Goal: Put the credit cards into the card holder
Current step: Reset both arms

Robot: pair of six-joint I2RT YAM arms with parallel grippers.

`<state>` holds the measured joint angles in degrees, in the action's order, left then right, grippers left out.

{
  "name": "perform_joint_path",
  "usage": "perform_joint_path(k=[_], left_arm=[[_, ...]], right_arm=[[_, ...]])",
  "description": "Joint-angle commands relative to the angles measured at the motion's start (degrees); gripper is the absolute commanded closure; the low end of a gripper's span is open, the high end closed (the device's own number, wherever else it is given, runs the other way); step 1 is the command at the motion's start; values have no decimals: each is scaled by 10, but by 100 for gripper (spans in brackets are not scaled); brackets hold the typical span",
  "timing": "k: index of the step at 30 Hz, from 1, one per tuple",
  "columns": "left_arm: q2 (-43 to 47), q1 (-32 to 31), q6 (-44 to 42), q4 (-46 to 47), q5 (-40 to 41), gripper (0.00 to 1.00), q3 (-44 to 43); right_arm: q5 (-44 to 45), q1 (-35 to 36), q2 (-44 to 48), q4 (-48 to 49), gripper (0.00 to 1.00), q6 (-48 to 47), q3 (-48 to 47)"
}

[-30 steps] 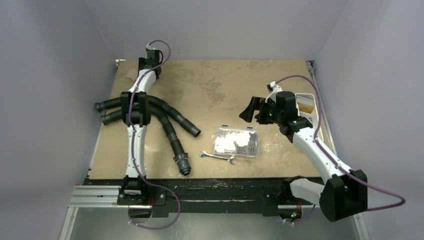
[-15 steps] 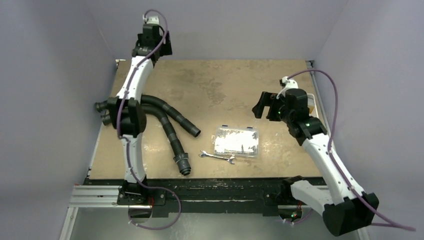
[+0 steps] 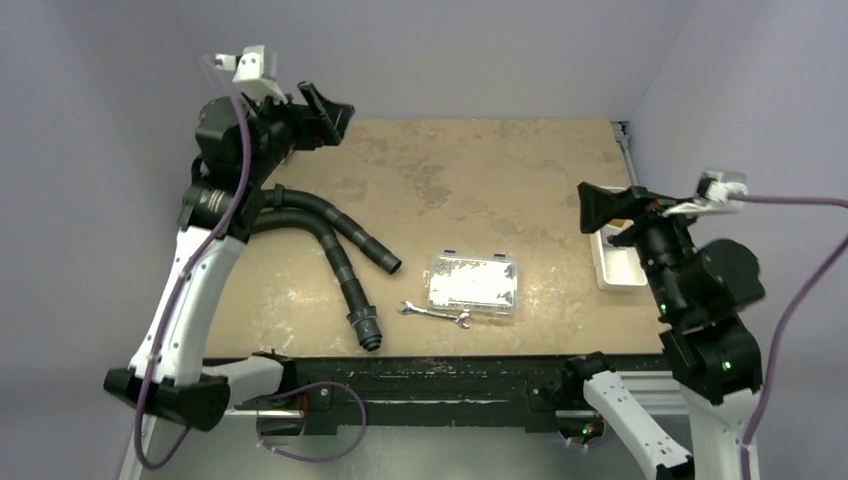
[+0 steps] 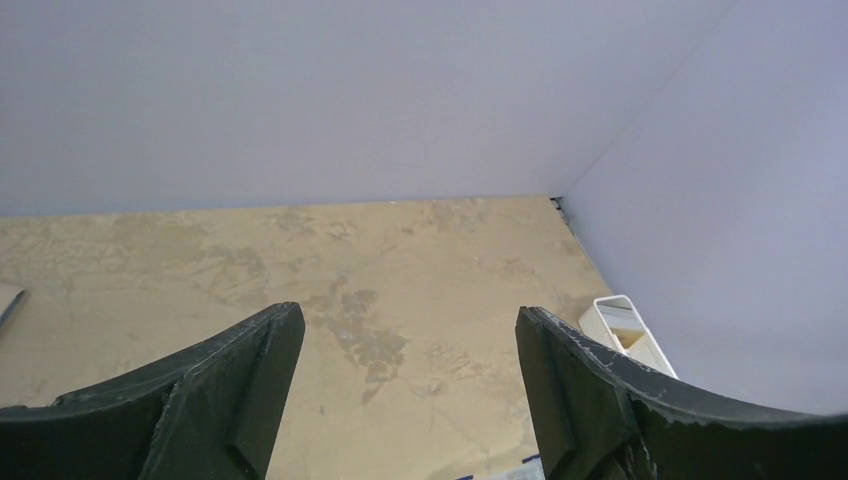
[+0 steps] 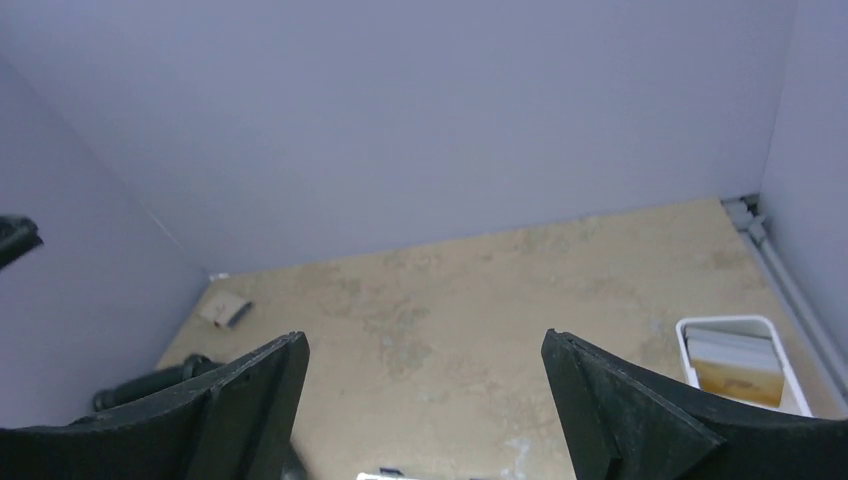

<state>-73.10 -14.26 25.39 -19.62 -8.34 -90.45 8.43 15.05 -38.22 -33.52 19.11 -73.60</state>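
Observation:
The credit cards (image 5: 733, 347) are light-blue rectangles lying in a white tray (image 5: 683, 345) at the table's right edge, next to a tan piece. The card holder (image 5: 225, 311), tan with a grey-blue part, lies flat at the far left corner; in the top view the left arm hides it. My left gripper (image 3: 335, 108) is open and empty, held high over the far left of the table (image 4: 407, 315). My right gripper (image 3: 588, 208) is open and empty, held high near the tray, to its left (image 5: 425, 340).
A clear plastic compartment box (image 3: 472, 285) sits at centre front with a wrench (image 3: 435, 315) before it. Black corrugated hoses (image 3: 340, 255) sprawl across the left side. The white tray (image 3: 607, 270) is partly covered by the right arm. Grey walls enclose the table.
Both arms have lifted and drawn back. The left gripper rose from the far left corner. The right gripper moved right and up, away from the table's middle.

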Motion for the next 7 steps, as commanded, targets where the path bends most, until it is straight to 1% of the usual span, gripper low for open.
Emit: perform_joint_path(k=[1,5,7], left_arm=[[118,3,-9,64,0,16,54],[179,3,-33,62,21,16,75],[194,3,-44,59,29,16,75]], right_arm=[[31,0,32,-25,1,-18,-29],[20,0,67,-19,1,-34,-24],[38,0,65,-34,1,-29,-26]])
